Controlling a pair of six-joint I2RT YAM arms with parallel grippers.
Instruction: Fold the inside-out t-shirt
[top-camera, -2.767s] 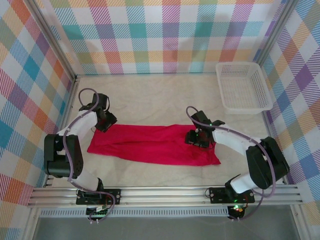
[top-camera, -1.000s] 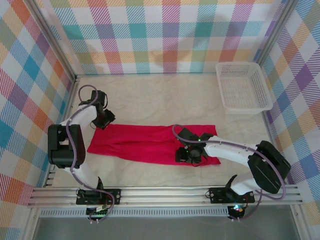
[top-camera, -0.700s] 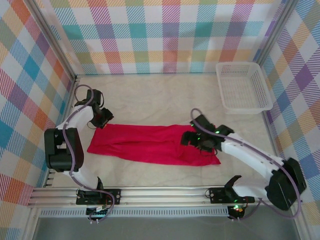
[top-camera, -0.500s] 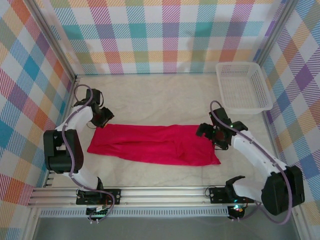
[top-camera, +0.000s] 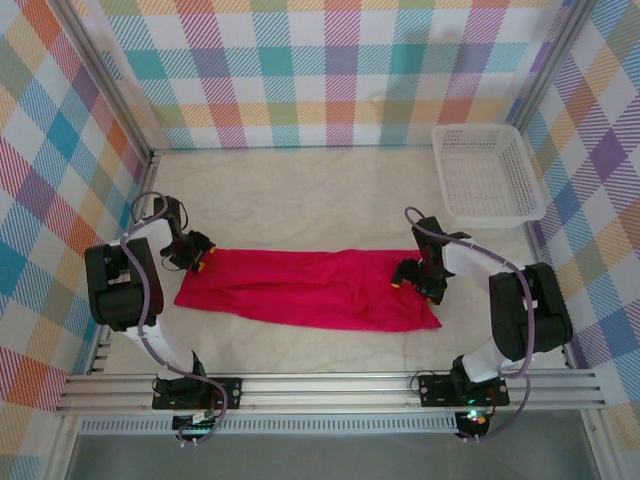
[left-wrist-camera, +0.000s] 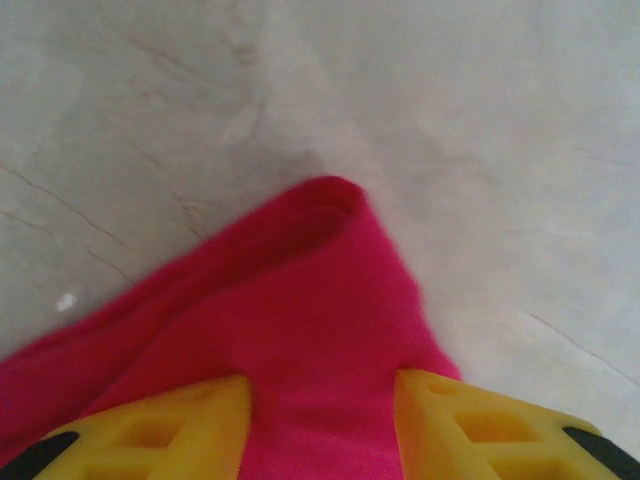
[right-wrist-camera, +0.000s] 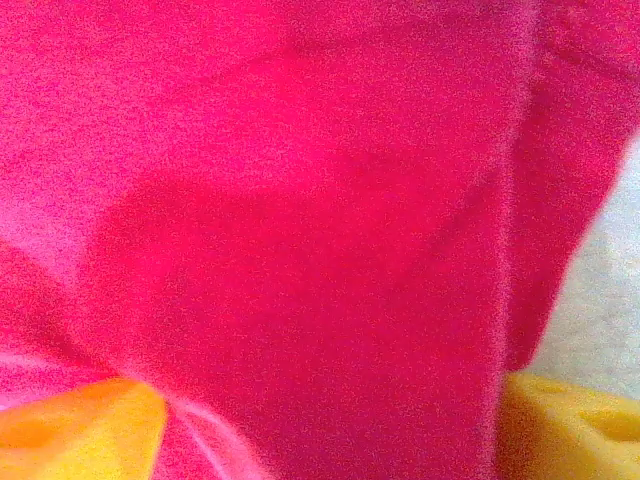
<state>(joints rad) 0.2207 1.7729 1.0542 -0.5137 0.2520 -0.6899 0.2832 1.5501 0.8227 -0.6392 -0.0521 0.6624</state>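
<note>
Left gripper (left-wrist-camera: 320, 400) at 9 o'clock of the t-shirt (top-camera: 310, 288), right gripper (right-wrist-camera: 330, 405) at 3 o'clock; you have both spread astride cloth, likely pre-pinch

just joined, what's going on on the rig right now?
Two arms are working on a bright red cloth t-shirt, laid out as a long strip across the pale table. The left gripper has its yellow fingers either side of the shirt's far left corner; a firm grip can't be confirmed. The right gripper stands open over the shirt's right end.
</note>
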